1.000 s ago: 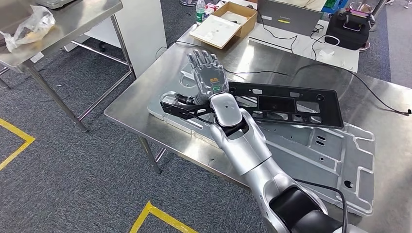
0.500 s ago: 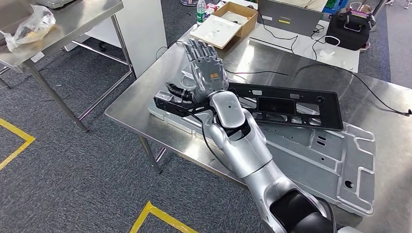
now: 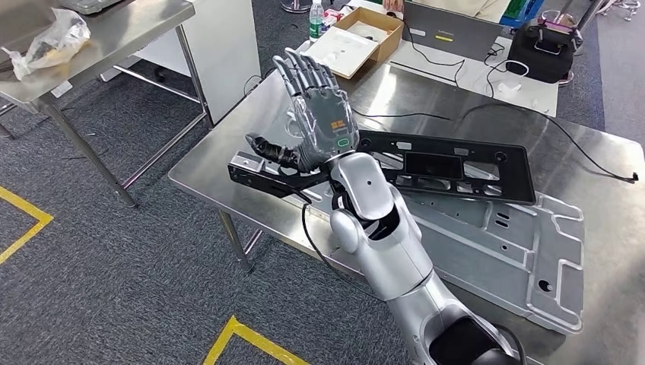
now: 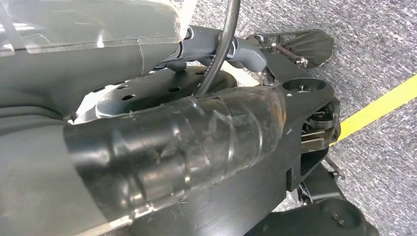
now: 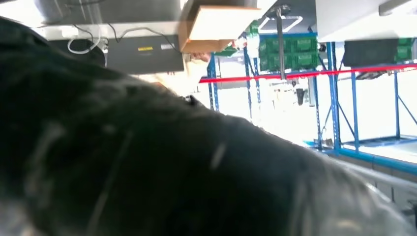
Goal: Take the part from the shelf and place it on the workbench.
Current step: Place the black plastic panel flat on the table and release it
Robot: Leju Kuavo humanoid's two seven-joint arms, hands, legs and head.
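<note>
Though its near right side runs out of the head view, the steel workbench (image 3: 228,144) carries everything that matters. A large silver sheet-metal panel (image 3: 487,243) lies flat on it, its left part hidden under the robot's forearm. Across the panel's far side rests the black part (image 3: 456,163), a long, flat frame with cut-outs. Its long axis runs along the bench from beside the right wrist towards the right, slightly slanted, and its left end (image 3: 247,169) lies over the panel. The middle stretch is in plain view.

Beside that left end the right hand (image 3: 319,114) is raised with its back to the camera, fingers spread wide and pointing up and away, gripping nothing. The thumb (image 3: 268,148) juts out sideways away from the part. Up close in the right wrist view, the hand is a dark blur.

Of the left hand (image 4: 172,142), the left wrist view gives a thick grey shape against carpet, fingers unreadable
</note>
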